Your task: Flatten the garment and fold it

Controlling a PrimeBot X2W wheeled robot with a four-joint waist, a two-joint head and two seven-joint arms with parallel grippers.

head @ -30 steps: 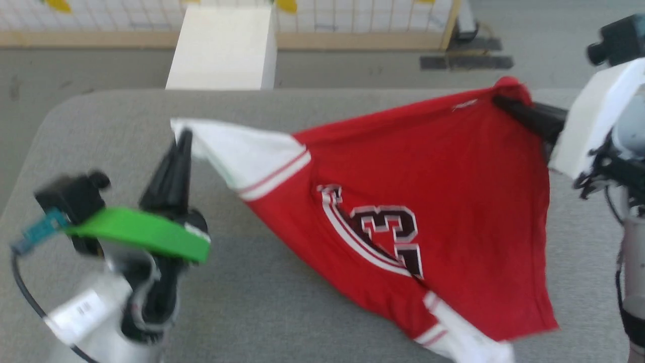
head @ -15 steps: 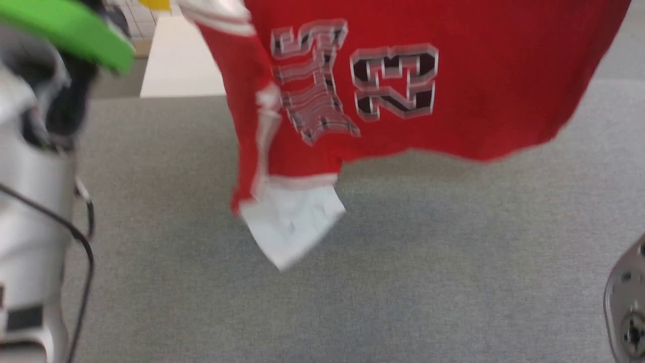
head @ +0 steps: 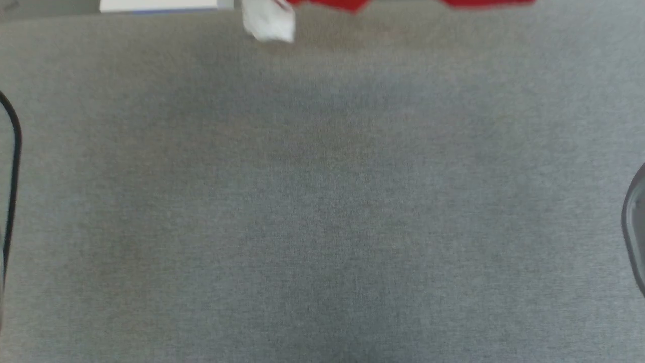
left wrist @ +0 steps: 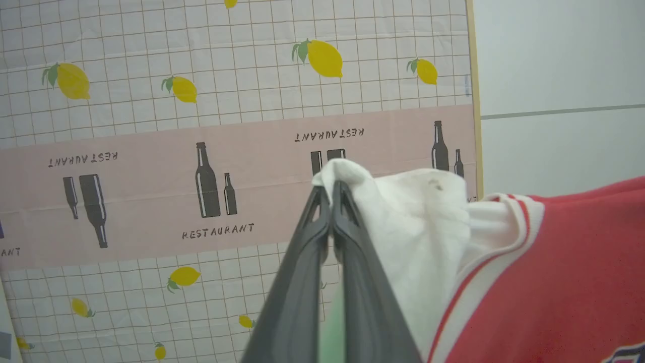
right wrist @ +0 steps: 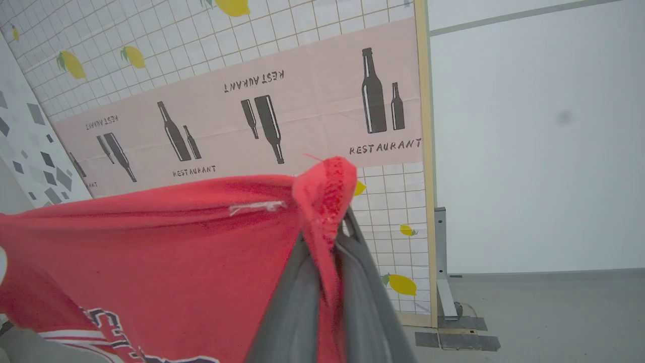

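The garment hangs in the air, held up by both grippers. In the left wrist view my left gripper (left wrist: pixel 330 194) is shut on the white sleeve of the garment (left wrist: pixel 544 282), whose red body stretches away to the right. In the right wrist view my right gripper (right wrist: pixel 330 237) is shut on a red corner of the garment (right wrist: pixel 176 242), with part of the chest print at the bottom left. In the head view the garment's lowest edge shows along the top: a white sleeve tip (head: pixel 269 22) and red hem (head: pixel 347 4) above the grey table (head: pixel 322 201).
A white box (head: pixel 156 5) stands beyond the table's far edge. A black cable (head: pixel 12 166) runs down the head view's left edge and a pale robot part (head: pixel 636 227) sits at its right edge. A lemon-print screen (left wrist: pixel 201 101) stands behind.
Both grippers have lifted the garment off the table, from stretched low to hanging high. The head view has shifted too, so the garment now shows just at its top edge.
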